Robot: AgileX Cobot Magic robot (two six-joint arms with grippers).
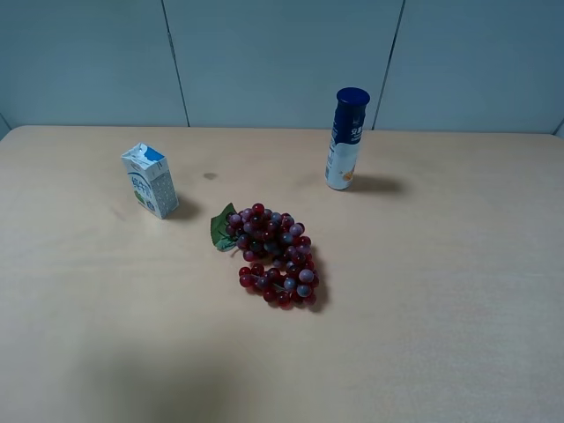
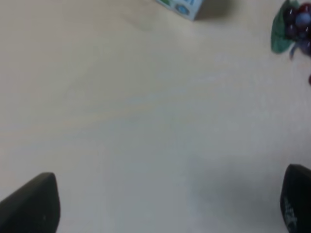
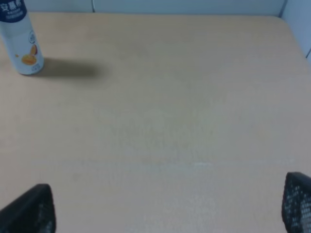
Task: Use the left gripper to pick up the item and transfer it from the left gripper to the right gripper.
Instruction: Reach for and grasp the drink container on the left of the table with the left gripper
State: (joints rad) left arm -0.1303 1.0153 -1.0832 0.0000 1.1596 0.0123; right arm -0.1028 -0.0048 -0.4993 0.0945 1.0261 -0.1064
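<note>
The item, a small white carton (image 1: pixel 150 180) with blue and green print, stands upright on the table's left side. The left wrist view catches only its bottom corner (image 2: pixel 182 7) at the picture's edge. My left gripper (image 2: pixel 165 206) is open over bare tabletop, well short of the carton, its two black fingertips (image 2: pixel 31 204) far apart with nothing between them. My right gripper (image 3: pixel 167 208) also stands open above bare table, empty. Neither arm shows in the exterior high view.
A bunch of red grapes (image 1: pixel 275 254) with a green leaf lies mid-table; its edge (image 2: pixel 291 24) shows in the left wrist view. A tall blue-capped tube (image 1: pixel 345 139) stands at the back, also in the right wrist view (image 3: pixel 20 41). A grey wall bounds the table's far edge.
</note>
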